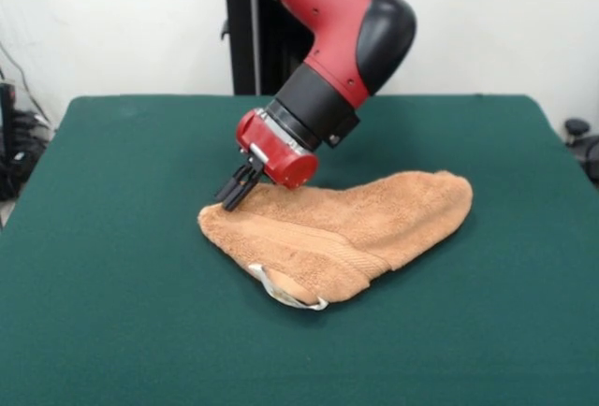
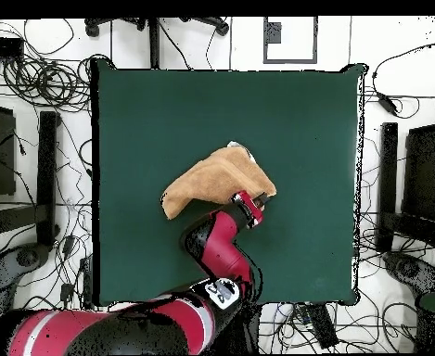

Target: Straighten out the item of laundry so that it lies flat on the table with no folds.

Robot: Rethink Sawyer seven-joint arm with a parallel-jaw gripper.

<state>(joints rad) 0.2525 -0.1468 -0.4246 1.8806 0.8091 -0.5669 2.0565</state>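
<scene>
The towel (image 1: 346, 224) lay near the middle of the table (image 1: 112, 331), folded over on itself into a thick, rounded wedge rather than a flat sheet. Its terry pile looked soft and nubbly, an orange-tan colour against the smooth dark green felt of the tabletop. In the front view the cloth ran from a blunt point at the left, under the arm, out to a rounded lobe at the right; a flatter woven band crossed the doubled front edge, and a small white tag (image 1: 292, 296) curled out from the lowest corner, touching the felt.

The red and black arm (image 1: 342, 41) came down at a slant, its glossy shell ending in a red cylindrical wrist. The gripper (image 1: 234, 198) — two thin black fingers — reached the towel's left end, at the upper edge of the fold. The tips sat close together and seemed to be touching the pile, but whether they pinched cloth or merely rested there I could not tell.

From overhead the towel (image 2: 211, 181) formed a rough triangle, the gripper (image 2: 256, 201) at its edge nearest the robot's base.
</scene>
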